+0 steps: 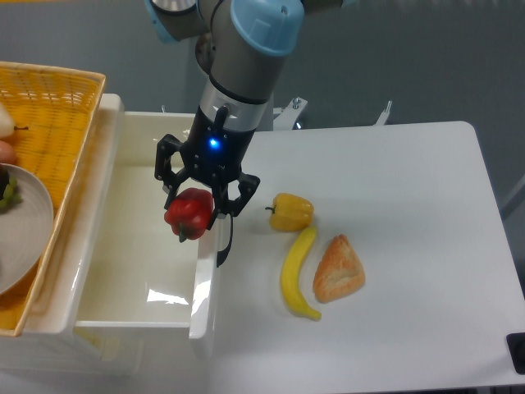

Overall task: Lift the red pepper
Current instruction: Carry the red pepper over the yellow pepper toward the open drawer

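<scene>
Overhead, the gripper (pixel 194 210) clamps the red pepper (pixel 189 212) above the white bin (pixel 98 246) beside the white table (pixel 410 246).

We see our gripper (pixel 194 207) clamped on the red pepper (pixel 188 213), held over the right side of the white bin (pixel 131 246). On the table (pixel 410 246) to the right lie a yellow pepper (pixel 291 212), a banana (pixel 297 273) and a pastry (pixel 338 268).
</scene>
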You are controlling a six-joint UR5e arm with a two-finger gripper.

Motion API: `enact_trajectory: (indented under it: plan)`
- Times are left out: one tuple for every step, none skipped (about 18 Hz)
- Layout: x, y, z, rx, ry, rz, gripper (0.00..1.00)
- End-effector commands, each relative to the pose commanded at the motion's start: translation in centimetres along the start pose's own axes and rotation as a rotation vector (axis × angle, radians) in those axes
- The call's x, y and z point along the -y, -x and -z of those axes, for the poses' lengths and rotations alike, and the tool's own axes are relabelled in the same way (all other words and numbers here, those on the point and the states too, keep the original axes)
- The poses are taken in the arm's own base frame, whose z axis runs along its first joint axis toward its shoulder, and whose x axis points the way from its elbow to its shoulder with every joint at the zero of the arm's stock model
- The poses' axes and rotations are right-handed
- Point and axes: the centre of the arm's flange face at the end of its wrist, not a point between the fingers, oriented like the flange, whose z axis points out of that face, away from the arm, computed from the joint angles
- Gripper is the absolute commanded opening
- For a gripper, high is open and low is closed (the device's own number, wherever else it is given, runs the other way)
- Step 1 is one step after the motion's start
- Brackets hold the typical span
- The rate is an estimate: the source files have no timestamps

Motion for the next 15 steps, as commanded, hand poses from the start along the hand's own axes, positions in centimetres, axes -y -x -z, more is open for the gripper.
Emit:
enact_trajectory:
  plan:
    - [0.0, 0.1, 0.0, 0.0, -0.002, -0.001, 0.41]
    - [0.0, 0.2, 0.0, 0.0, -0.002, 0.001, 0.41]
    - [-0.1, 0.5, 0.1, 0.003, -0.003, 0.005, 0.41]
    - [-0.1, 0.8, 0.4, 0.008, -0.007, 0.0, 0.41]
    - [-0.2, 1.0, 0.6, 0.011, -0.009, -0.009, 0.41]
    - [-0.3, 1.2, 0.6, 0.013, -0.007, -0.011, 0.41]
    - [-0.6, 1.4, 0.4, 0.01, -0.005, -0.007, 0.41]
    - [-0.7, 1.5, 0.3, 0.008, -0.003, -0.006, 0.41]
    - [-0.7, 1.5, 0.2, 0.007, -0.001, -0.005, 0.41]
    - [-0.8, 1.5, 0.2, 0.007, -0.001, -0.003, 0.41]
    - [-0.8, 1.5, 0.2, 0.006, -0.002, -0.003, 0.41]
    - [-0.8, 1.5, 0.2, 0.007, -0.003, -0.005, 0.41]
    - [-0.8, 1.7, 0.3, 0.008, -0.003, -0.006, 0.41]
    - [-0.9, 1.8, 0.3, 0.008, -0.003, -0.01, 0.41]
    - [-1.0, 1.8, 0.2, 0.006, -0.001, -0.008, 0.41]
